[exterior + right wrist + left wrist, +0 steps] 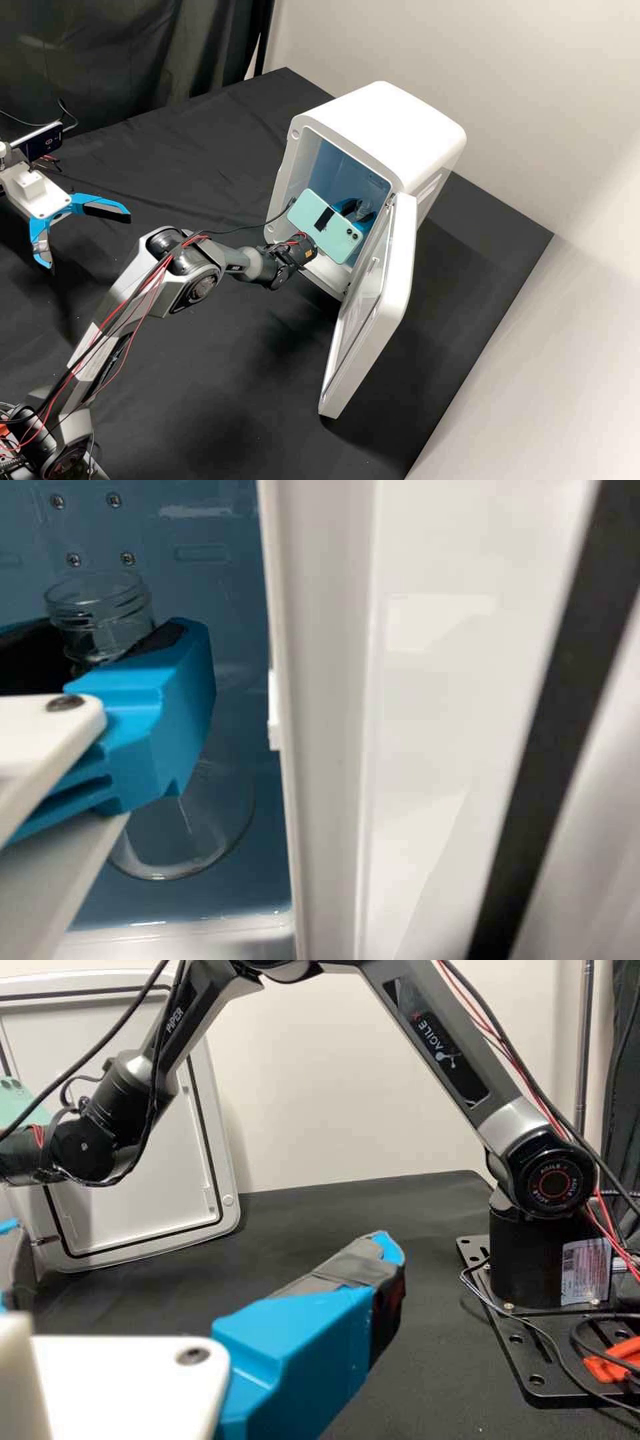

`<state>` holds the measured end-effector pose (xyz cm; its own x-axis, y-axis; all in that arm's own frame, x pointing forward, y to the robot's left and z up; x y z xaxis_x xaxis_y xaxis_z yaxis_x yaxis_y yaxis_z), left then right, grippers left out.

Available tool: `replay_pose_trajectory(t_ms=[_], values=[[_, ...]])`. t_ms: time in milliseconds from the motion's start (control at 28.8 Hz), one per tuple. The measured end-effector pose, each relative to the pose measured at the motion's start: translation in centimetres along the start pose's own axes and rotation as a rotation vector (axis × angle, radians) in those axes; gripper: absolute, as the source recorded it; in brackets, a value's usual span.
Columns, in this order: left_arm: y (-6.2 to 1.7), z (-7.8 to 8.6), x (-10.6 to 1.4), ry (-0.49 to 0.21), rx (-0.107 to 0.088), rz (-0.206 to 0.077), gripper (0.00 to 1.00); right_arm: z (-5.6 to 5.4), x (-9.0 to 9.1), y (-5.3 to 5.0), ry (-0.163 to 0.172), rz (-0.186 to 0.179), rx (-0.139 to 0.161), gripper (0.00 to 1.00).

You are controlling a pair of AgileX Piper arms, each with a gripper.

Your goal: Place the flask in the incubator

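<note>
Hovering left gripper (83, 237): blue fingers spread wide over the bench (200, 373) (matte black cloth).
Right arm (180, 273): dark grey metal, red wires; the sticker (585, 1260) on its base is too small to read.
Right gripper (352, 212): inside the incubator (393, 133), seemingly clamped on the flask neck.
Flask (190, 830): clear glass, round-bellied, low in the blue chamber.
Door (373, 300): smooth white plastic, swung open.
Room: pale wall (533, 100), dark curtain (100, 53).
</note>
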<state>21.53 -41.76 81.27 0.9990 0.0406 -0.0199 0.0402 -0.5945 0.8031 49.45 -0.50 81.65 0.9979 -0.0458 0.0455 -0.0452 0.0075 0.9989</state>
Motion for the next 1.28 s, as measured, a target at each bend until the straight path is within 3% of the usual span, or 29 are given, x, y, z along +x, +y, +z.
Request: replay_pose_trajectory(t_ms=[347, 555, 1284], values=[[0.0, 0.0, 0.0, 0.0, 0.0, 0.0, 1.0, 0.6, 0.2, -0.7, -0.016, -0.016, 0.0, 0.0], [0.0, 0.0, 0.0, 0.0, 0.0, 0.0, 1.0, 1.1, 0.3, -1.7, -0.02, -0.031, -0.001, 0.0], [0.0, 0.0, 0.0, 0.0, -0.001, 0.0, 1.0, 1.1, 0.3, -1.7, -0.02, -0.031, -0.001, 0.0]])
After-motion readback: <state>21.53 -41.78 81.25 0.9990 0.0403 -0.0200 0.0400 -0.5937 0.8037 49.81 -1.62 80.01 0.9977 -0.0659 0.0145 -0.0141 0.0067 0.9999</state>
